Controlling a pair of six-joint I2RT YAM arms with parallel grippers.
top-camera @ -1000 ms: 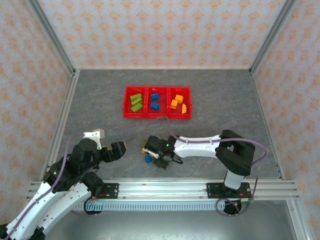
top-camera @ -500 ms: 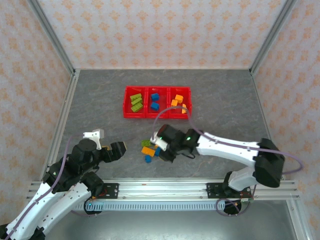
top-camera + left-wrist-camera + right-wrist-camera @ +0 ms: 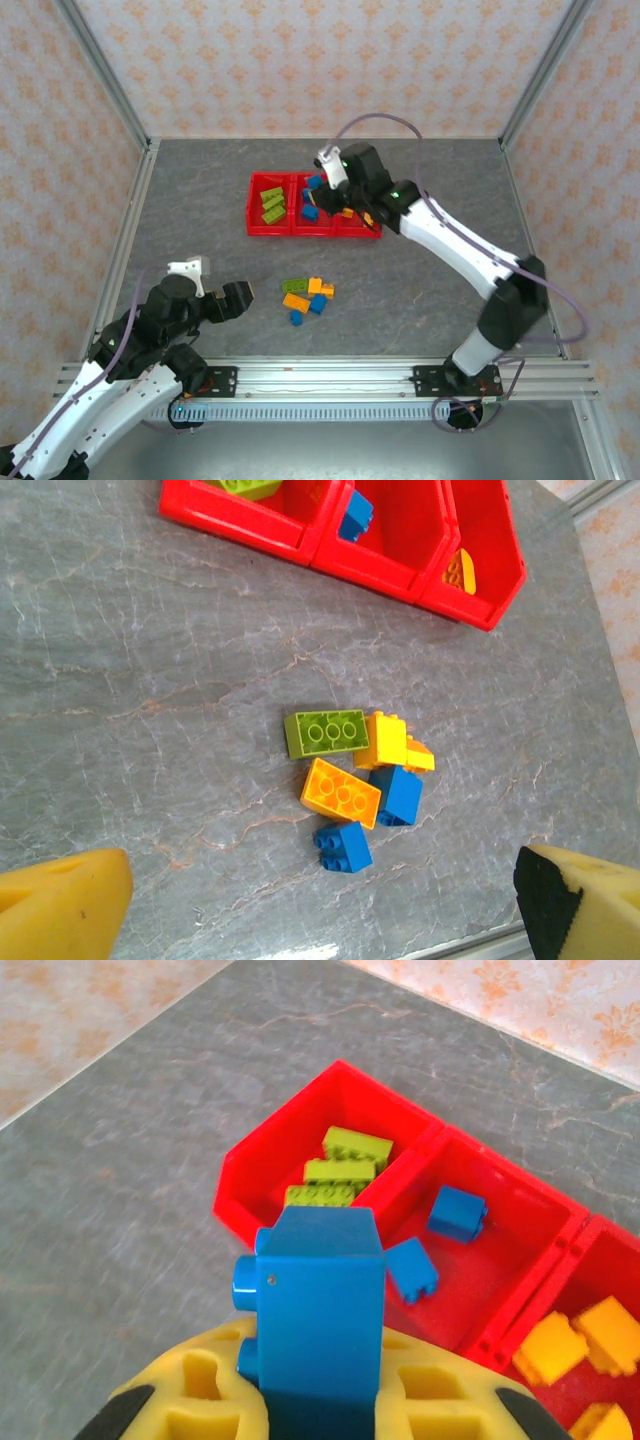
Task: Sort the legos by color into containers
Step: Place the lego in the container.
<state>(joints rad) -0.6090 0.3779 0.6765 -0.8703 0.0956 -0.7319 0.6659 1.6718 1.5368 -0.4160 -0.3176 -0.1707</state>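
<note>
**Blue brick held over the red tray**

The right gripper (image 3: pixel 320 1400) is clenched on a blue brick (image 3: pixel 320 1300), which stands up between its yellow pads (image 3: pixel 200 1390). From above we see it hanging over the red tray (image 3: pixel 268 230), roughly at the middle compartment. The left gripper (image 3: pixel 320 910) is spread wide and holds nothing. It sits well above the tabletop (image 3: pixel 200 200), beside the loose pile (image 3: pixel 308 298) and touching none of it.

From above, the right arm (image 3: pixel 450 240) covers much of the tray's right compartment. The right wrist view cuts that same compartment off at the frame edge, and the left wrist view crops the tray along the top. In the pile, a small orange piece (image 3: pixel 420 755) is tucked behind a yellow brick, and we cannot tell whether it is a separate brick.

In the tray we count three green bricks (image 3: pixel 338 1170) in the left compartment and two blue bricks (image 3: pixel 458 1212) in the middle one. At least three orange-yellow bricks (image 3: pixel 550 1348) lie in the right one. The pile holds one green loose brick (image 3: pixel 326 732), two blue loose bricks (image 3: pixel 398 795) and two orange-yellow loose bricks (image 3: pixel 341 792) that we can see plainly, all huddled close together.
</note>
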